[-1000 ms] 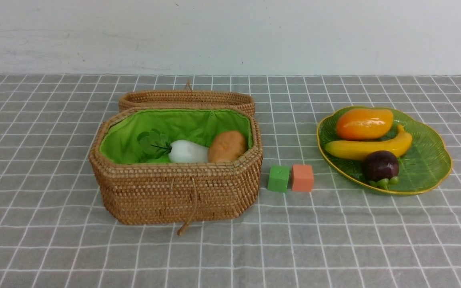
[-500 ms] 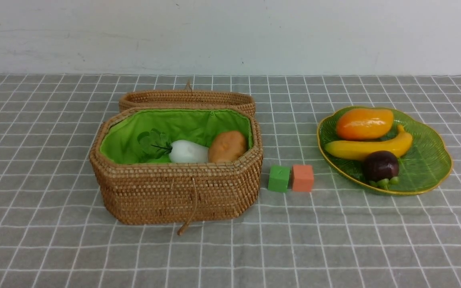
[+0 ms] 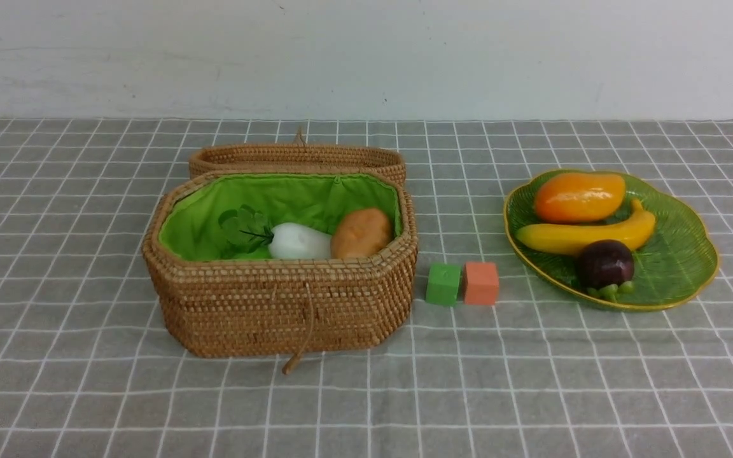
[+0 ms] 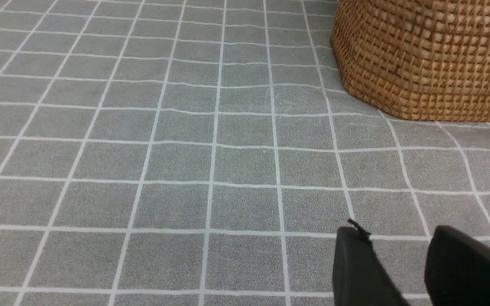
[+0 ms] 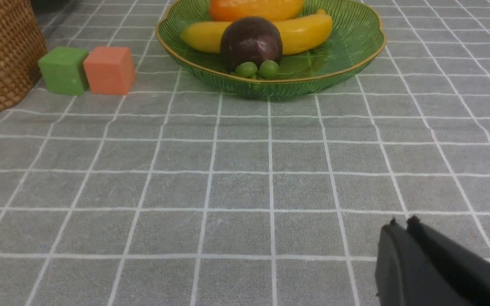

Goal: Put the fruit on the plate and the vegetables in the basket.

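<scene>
Plate (image 5: 347,63) well apart from right end effector (image 5: 402,229).

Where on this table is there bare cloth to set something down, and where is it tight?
Free: the wide strip of cloth in front of the basket and plate, and the stretch left of the basket. Tight: the gap between basket and plate, taken by the green cube and orange cube; the lid fills the space behind the basket.
</scene>
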Action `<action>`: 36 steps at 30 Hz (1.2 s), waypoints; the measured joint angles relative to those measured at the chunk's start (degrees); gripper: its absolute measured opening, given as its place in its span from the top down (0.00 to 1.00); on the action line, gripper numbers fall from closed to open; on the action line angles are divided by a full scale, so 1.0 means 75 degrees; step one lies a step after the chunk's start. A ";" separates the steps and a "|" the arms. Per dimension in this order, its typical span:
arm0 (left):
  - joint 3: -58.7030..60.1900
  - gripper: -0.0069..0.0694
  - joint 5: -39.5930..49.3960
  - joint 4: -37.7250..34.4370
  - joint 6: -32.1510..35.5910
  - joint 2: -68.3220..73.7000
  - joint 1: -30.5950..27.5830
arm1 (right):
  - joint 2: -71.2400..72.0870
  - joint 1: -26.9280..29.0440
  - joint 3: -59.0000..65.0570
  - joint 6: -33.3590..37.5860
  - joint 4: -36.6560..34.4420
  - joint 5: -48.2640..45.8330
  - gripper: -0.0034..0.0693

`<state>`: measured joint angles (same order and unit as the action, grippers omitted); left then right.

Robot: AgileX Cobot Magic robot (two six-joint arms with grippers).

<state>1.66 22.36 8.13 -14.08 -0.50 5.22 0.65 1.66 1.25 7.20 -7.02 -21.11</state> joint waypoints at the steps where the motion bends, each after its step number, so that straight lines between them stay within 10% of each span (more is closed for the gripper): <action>1: 0.0000 0.60 0.0000 0.0000 0.0000 0.0000 0.0000 | 0.0000 0.0000 0.0000 0.0000 0.0000 0.0000 0.94; 36: 0.0000 0.60 -0.0003 0.0000 0.0000 0.0000 0.0849 | 0.0000 0.0000 -0.0014 0.0000 0.0000 -0.0047 0.89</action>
<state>1.66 22.33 8.13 -14.08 -0.50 11.59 0.65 1.66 1.14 7.20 -7.02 -21.47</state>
